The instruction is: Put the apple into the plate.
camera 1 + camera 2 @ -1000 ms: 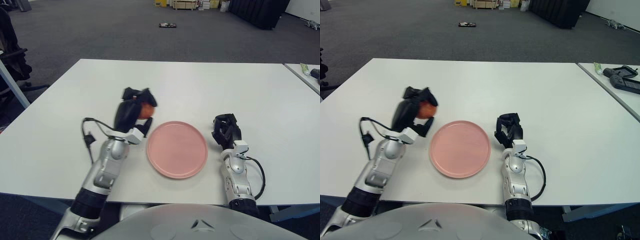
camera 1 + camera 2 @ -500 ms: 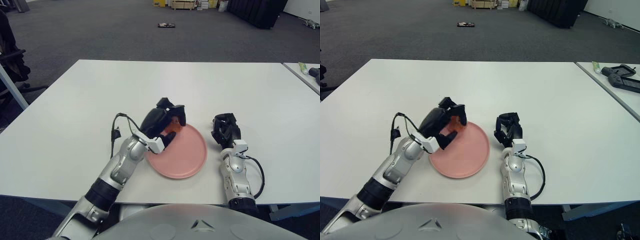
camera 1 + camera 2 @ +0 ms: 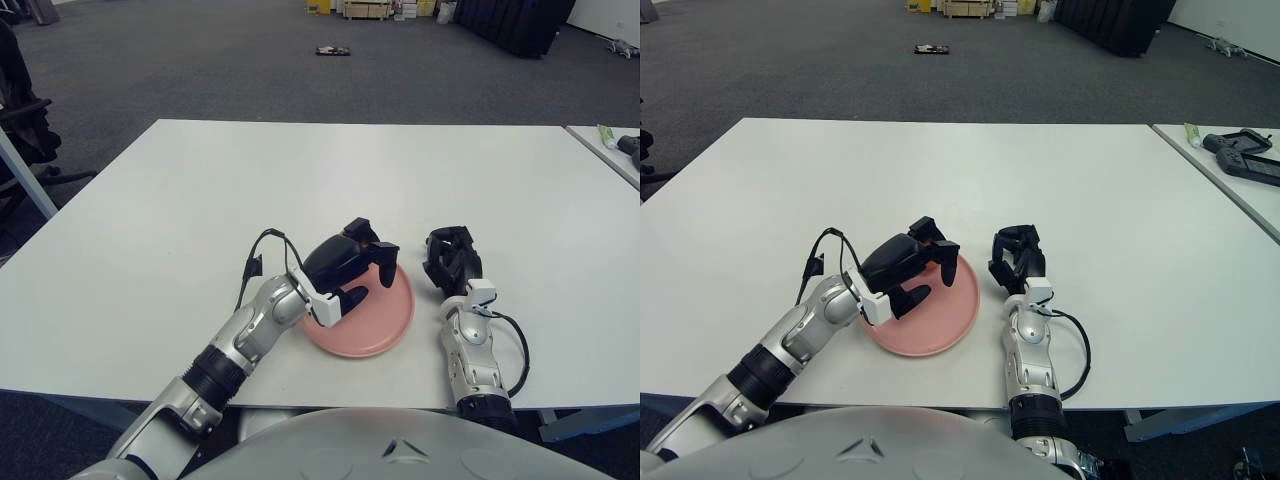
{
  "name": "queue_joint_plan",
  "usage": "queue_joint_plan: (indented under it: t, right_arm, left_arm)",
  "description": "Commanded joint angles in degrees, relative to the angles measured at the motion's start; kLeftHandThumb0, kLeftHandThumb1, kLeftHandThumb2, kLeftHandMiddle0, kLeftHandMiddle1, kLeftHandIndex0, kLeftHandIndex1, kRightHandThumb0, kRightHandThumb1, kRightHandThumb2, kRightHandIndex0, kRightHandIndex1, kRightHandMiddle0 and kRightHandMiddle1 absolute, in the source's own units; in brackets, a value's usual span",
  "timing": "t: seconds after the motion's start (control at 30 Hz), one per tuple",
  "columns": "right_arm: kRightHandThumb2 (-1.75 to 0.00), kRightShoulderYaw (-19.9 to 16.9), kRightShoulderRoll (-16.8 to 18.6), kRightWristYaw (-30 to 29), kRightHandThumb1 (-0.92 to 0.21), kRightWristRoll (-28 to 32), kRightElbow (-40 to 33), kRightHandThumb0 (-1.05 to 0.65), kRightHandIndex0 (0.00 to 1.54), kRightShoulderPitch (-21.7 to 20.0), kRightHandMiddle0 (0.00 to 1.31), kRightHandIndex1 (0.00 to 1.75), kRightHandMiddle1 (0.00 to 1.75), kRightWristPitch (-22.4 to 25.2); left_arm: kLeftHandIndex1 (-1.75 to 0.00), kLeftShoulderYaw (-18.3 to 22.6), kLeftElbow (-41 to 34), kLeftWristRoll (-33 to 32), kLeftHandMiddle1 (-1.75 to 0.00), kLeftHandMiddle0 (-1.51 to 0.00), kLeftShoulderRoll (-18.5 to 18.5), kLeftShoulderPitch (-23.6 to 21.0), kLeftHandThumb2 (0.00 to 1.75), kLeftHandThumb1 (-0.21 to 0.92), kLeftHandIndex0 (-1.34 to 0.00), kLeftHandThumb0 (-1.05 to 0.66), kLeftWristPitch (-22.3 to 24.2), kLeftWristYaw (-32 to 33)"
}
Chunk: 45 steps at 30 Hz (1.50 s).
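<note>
Placement is underway: the left hand [image 3: 350, 268] is held over the plate [image 3: 385, 325], fingers curled; whether the hidden apple is clasped cannot be told. The right hand [image 3: 450, 258] is parked at three o'clock, fingers curled, empty.

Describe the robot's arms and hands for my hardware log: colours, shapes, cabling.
Both forearms are silver-grey metal with black joint bands. The left hand and right hand are black and three-fingered, each on a white wrist block. A thin black cable loops beside each wrist.

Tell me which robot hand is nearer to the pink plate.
Left. The left robot hand is directly over the plate, covering much of it. The right robot hand is held just above the table just beside the plate's right edge.
</note>
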Motion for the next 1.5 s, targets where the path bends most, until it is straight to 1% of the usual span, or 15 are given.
queue_joint_plan:
  t: [0.0, 0.17, 0.3, 0.5, 0.57, 0.67, 0.9, 0.93, 0.97, 1.03, 1.07, 1.1, 1.17, 1.3, 1.47]
  right_arm:
    - [-0.75, -0.19, 0.09, -0.18, -0.76, 0.27, 0.19, -0.36, 0.53, 0.24, 0.28, 1.25, 1.75, 1.09]
    - [-0.75, -0.16, 0.12, -0.37, -0.76, -0.03, 0.12, -0.36, 0.53, 0.37, 0.28, 1.25, 1.75, 0.9]
    - [-0.72, -0.19, -0.05, -0.93, -0.79, -0.59, -0.09, -0.36, 0.52, 0.44, 0.27, 1.25, 1.75, 1.83]
    - [-0.7, -0.3, 0.06, -1.0, -0.8, -0.24, -0.45, -0.36, 0.52, 0.64, 0.26, 1.25, 1.75, 2.13]
    - [-0.7, -0.35, 0.1, -0.85, -0.8, -0.02, -0.46, -0.36, 0.52, 0.66, 0.26, 1.26, 1.75, 2.07]
    - [-0.71, -0.36, 0.07, -0.62, -0.79, 0.19, -0.5, -0.36, 0.52, 0.71, 0.26, 1.26, 1.75, 2.04]
    - [-0.7, -0.29, 0.05, -0.35, -0.8, 0.31, -0.67, -0.36, 0.52, 0.82, 0.26, 1.25, 1.75, 2.02]
    - [-0.7, -0.3, 0.06, -0.28, -0.8, 0.38, -0.78, -0.36, 0.52, 0.91, 0.26, 1.25, 1.75, 2.03]
    - [-0.7, -0.3, 0.08, -0.16, -0.8, 0.52, -0.91, -0.36, 0.52, 0.98, 0.26, 1.25, 1.75, 2.12]
    - [-0.7, -0.31, 0.11, 0.0, -0.8, 0.71, -1.06, -0.36, 0.52, 1.05, 0.26, 1.25, 1.75, 2.29]
    - [-0.7, -0.31, 0.13, 0.03, -0.8, 0.78, -1.08, -0.36, 0.52, 1.05, 0.26, 1.25, 1.75, 2.36]
    - [-0.7, -0.32, 0.15, 0.04, -0.8, 0.82, -1.11, -0.36, 0.52, 1.05, 0.26, 1.25, 1.75, 2.44]
    - [-0.7, -0.36, 0.19, 0.09, -0.8, 0.86, -1.17, -0.36, 0.52, 1.05, 0.26, 1.25, 1.75, 2.61]
    - [-0.7, -0.45, 0.3, 0.32, -0.8, 1.1, -1.17, -0.36, 0.52, 1.0, 0.26, 1.25, 1.75, 2.88]
    - [-0.69, -0.55, 0.52, 0.26, -0.8, 1.18, -1.55, -0.36, 0.51, 1.31, 0.26, 1.25, 1.75, 3.02]
  left_arm:
    - [-1.75, -0.78, 2.32, 1.14, -1.55, -0.88, 1.26, -1.17, 1.56, 0.05, -0.59, 0.0, 0.5, -2.5]
    - [-1.75, -1.31, 3.21, 1.83, -1.56, -0.87, 1.44, -1.5, 1.56, 0.05, -0.59, 0.0, 0.15, -3.42]
    - [-1.75, -1.66, 3.22, 0.59, -1.57, -0.85, 1.68, -1.58, 1.54, 0.08, -0.58, 0.0, 0.87, -6.49]
    - [-1.75, -1.23, 1.84, -0.45, -1.71, -0.73, 2.03, -1.17, 1.49, 0.17, -0.5, 0.0, 1.61, -9.47]
    - [-1.73, -0.83, 1.6, -0.91, -1.73, -0.73, 2.07, -0.95, 1.5, 0.15, -0.52, 0.0, 1.55, -9.73]
    - [-1.71, -0.2, 0.99, -2.04, -1.74, -0.69, 2.39, -0.6, 1.46, 0.19, -0.52, 0.0, 1.7, -10.3]
    - [-1.7, 1.51, -2.51, -5.14, -1.75, -0.51, 3.56, 0.36, 1.19, 0.42, -0.36, -0.01, 2.6, -12.38]
    - [-1.71, 1.69, -3.06, -5.39, -1.72, -0.43, 3.64, 0.56, 1.03, 0.54, -0.28, -0.01, 2.72, -12.56]
    - [-1.73, 1.89, -3.57, -5.49, -1.7, -0.38, 3.76, 0.76, 0.92, 0.63, -0.21, -0.01, 2.84, -12.65]
    - [-1.73, 2.14, -4.3, -5.3, -1.7, -0.31, 3.93, 1.08, 0.74, 0.77, -0.11, -0.01, 3.07, -12.53]
    - [-1.66, 2.22, -4.54, -5.11, -1.66, -0.27, 4.0, 1.19, 0.75, 0.75, -0.09, -0.11, 3.16, -12.38]
    - [-1.55, 2.34, -4.86, -4.85, -1.6, -0.2, 4.08, 1.36, 0.83, 0.68, -0.06, -0.26, 3.27, -12.11]
    - [-1.4, 2.73, -5.63, -4.56, -1.54, -0.13, 4.29, 1.87, 0.92, 0.62, -0.02, -0.43, 3.45, -11.57]
    - [-1.25, 4.79, -8.47, -4.97, -1.43, -0.12, 4.6, 4.07, 0.93, 0.64, 0.0, -0.55, 3.62, -9.8]
    - [-1.17, 6.66, -10.84, -5.23, -1.36, -0.12, 4.39, 5.98, 0.93, 0.66, 0.0, -0.57, 3.89, -8.51]
